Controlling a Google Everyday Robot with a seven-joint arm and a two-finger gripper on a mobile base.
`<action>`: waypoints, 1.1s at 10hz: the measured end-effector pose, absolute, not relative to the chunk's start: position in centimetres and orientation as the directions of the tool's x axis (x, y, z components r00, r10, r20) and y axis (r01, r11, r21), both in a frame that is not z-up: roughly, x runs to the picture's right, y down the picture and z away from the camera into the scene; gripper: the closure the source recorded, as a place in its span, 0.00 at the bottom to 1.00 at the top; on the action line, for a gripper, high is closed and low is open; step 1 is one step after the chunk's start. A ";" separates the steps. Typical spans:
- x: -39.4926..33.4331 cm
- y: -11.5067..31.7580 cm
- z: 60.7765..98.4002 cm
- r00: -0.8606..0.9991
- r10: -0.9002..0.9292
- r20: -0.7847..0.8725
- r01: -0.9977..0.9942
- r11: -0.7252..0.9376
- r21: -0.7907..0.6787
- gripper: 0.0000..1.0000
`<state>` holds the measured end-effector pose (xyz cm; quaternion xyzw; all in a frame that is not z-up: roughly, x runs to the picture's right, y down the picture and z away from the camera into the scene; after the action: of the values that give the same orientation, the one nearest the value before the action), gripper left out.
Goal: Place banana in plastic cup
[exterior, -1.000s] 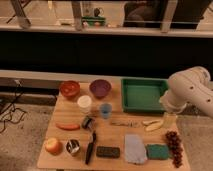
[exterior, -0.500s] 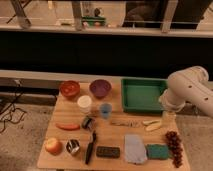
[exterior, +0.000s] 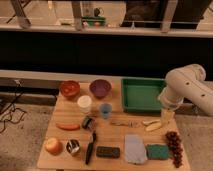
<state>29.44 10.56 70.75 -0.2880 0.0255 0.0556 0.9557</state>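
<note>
The pale yellow banana [exterior: 152, 125] lies on the wooden table [exterior: 115, 135], right of centre and just in front of the green tray. The light-blue plastic cup [exterior: 105, 110] stands upright near the table's middle, beside a white cup [exterior: 84, 103]. My gripper [exterior: 167, 116] hangs from the white arm [exterior: 185, 90] at the table's right side. It is just right of the banana and high above it, open and holding nothing. The cup is well to the gripper's left.
A green tray [exterior: 142, 94], a purple bowl [exterior: 100, 88] and an orange bowl [exterior: 69, 89] line the back. A carrot [exterior: 67, 126], an apple [exterior: 52, 146], a black-handled knife [exterior: 90, 147], a grey cloth [exterior: 135, 149], a green sponge [exterior: 157, 151] and grapes [exterior: 174, 147] fill the front.
The arm has edged slightly to the left, toward the banana. Everything on the table lies where it was.
</note>
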 end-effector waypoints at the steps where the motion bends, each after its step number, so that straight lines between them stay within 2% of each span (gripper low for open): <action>1: 29.6 10.8 71.0 0.992 0.095 -0.087 -0.128 0.825 -0.550 0.20; 4: 30.1 12.0 72.9 0.989 0.096 -0.111 -0.143 0.808 -0.571 0.20; 11: 30.1 12.0 73.0 0.989 0.094 -0.113 -0.142 0.808 -0.572 0.20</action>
<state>30.09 12.04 72.97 -0.3036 0.0395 0.0619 0.9500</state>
